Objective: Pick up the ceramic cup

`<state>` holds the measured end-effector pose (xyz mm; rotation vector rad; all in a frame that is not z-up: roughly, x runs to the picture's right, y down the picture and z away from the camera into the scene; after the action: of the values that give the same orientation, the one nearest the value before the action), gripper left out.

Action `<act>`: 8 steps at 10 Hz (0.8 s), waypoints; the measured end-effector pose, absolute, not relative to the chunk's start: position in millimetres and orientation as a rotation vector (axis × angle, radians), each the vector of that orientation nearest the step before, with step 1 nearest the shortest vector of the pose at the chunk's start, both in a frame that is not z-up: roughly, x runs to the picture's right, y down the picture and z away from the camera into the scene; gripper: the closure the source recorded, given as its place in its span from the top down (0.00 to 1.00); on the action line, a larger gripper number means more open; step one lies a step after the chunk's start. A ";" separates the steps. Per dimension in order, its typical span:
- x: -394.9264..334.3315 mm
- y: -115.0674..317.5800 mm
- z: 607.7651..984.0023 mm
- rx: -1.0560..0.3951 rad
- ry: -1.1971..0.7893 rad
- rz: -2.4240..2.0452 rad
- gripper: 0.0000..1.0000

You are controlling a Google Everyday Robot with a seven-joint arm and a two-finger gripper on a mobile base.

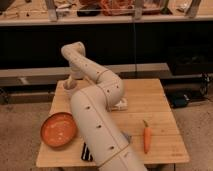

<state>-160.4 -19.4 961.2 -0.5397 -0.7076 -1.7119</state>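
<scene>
The ceramic cup [68, 85] is a small cream-white cup standing at the back left corner of the wooden table [155, 107]. My cream-coloured arm runs up from the bottom of the view, bends at an elbow and comes down at the cup. My gripper [73, 77] is right above the cup, at its rim, and partly hides it. I cannot tell whether it touches the cup.
A wide orange bowl [58, 129] sits at the front left. A carrot [147, 138] lies at the front right. A white object [120, 104] lies beside my elbow, and a dark object [87, 152] at the front edge. Shelves stand behind the table.
</scene>
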 end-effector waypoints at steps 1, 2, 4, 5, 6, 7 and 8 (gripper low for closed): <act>-160.3 -19.1 961.3 -0.540 -0.708 -1.714 0.80; -160.1 -19.3 961.2 -0.541 -0.708 -1.715 0.80; -159.7 -19.4 960.7 -0.542 -0.708 -1.719 0.80; -159.4 -19.7 960.6 -0.542 -0.707 -1.720 0.80; -159.4 -19.5 960.4 -0.543 -0.708 -1.722 0.79; -158.9 -20.2 959.8 -0.543 -0.707 -1.724 0.79; -159.0 -20.8 959.3 -0.542 -0.707 -1.727 0.79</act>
<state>-159.0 -20.8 959.3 -0.5423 -0.7066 -1.7265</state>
